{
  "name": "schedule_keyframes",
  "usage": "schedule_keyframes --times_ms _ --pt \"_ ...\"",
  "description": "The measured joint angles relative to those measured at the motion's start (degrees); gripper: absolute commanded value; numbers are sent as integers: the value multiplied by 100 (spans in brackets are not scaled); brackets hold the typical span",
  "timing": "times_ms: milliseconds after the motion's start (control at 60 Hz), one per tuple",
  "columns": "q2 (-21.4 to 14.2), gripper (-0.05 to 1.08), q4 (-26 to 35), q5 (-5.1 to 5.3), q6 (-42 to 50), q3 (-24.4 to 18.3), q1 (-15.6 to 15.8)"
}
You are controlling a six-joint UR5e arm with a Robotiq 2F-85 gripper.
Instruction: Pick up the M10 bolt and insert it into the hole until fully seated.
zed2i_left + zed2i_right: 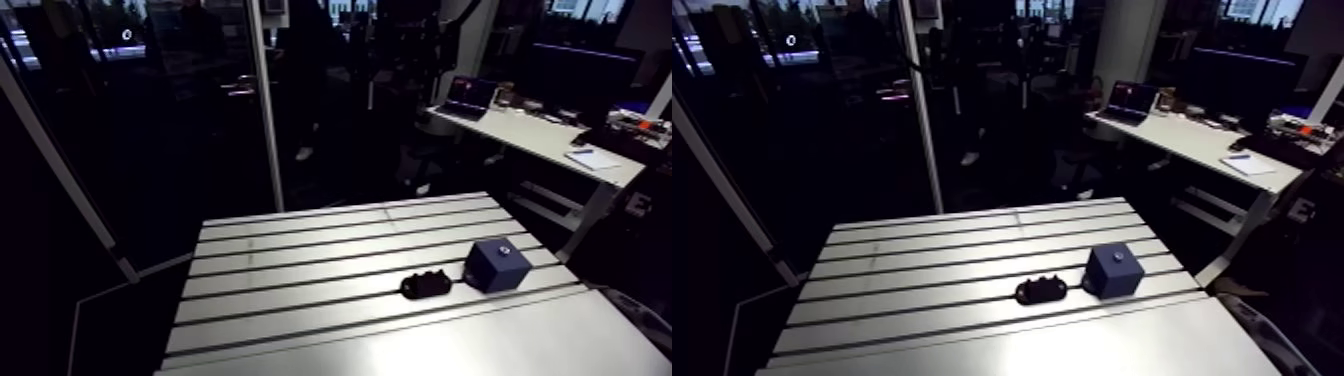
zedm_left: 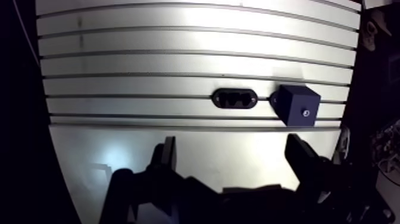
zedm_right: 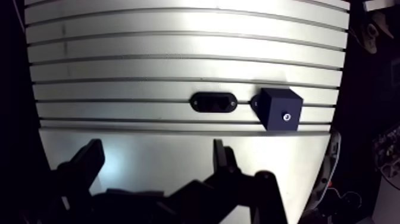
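A dark blue cube (image 1: 497,264) stands on the slotted aluminium table (image 1: 330,240), with a small round bright spot (image 2: 305,112) on one face; I cannot tell whether it is a hole or a bolt head. Just beside the cube lies a black oval block (image 2: 234,98) with raised parts on its upper side. No separate bolt can be made out. In the wrist view my gripper (image 2: 235,158) hangs high above the table's smooth front strip, short of both objects. It is open, and nothing sits between its fingers (image 2: 168,156). The arm view does not show the gripper.
Several long slots (image 2: 178,76) run across the table, and the cube and block sit on the ribs closest to the smooth plate (image 1: 470,345). The table's edge drops off close beside the cube (image 2: 348,89).
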Motion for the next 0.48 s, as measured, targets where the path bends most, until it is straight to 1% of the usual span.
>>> schedule_keyframes --times_ms 483 --pt "-46 1 135 -2 53 -48 51"
